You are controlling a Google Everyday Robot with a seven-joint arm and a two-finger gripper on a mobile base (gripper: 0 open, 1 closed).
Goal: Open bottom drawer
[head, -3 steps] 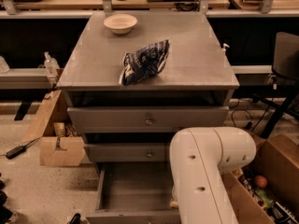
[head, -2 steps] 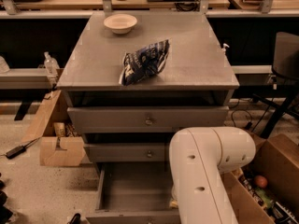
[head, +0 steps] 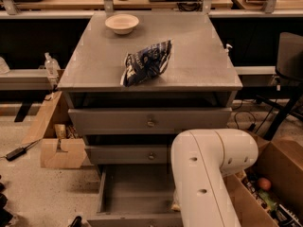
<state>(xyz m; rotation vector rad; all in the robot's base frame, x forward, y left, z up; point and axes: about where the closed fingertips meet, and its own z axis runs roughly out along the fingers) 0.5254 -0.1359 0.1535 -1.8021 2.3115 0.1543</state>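
Note:
The grey cabinet [head: 199, 56] has three drawers. The bottom drawer [head: 135, 193] stands pulled out toward me, its bare inside showing and its front [head: 128, 220] at the lower edge of the view. Above it, the middle drawer [head: 125, 154] and the top drawer [head: 113, 121] are closed, each with a small round knob. My white arm [head: 208, 174] fills the lower right and reaches down past the open drawer's right side. The gripper is out of view, hidden below the arm at the frame's bottom edge.
A white bowl [head: 122, 23] and a dark blue chip bag [head: 146, 63] lie on the cabinet top. A cardboard box [head: 61, 152] and a bottle [head: 51, 65] are to the left. Another box of items [head: 277, 183] and a black chair [head: 289, 56] are to the right.

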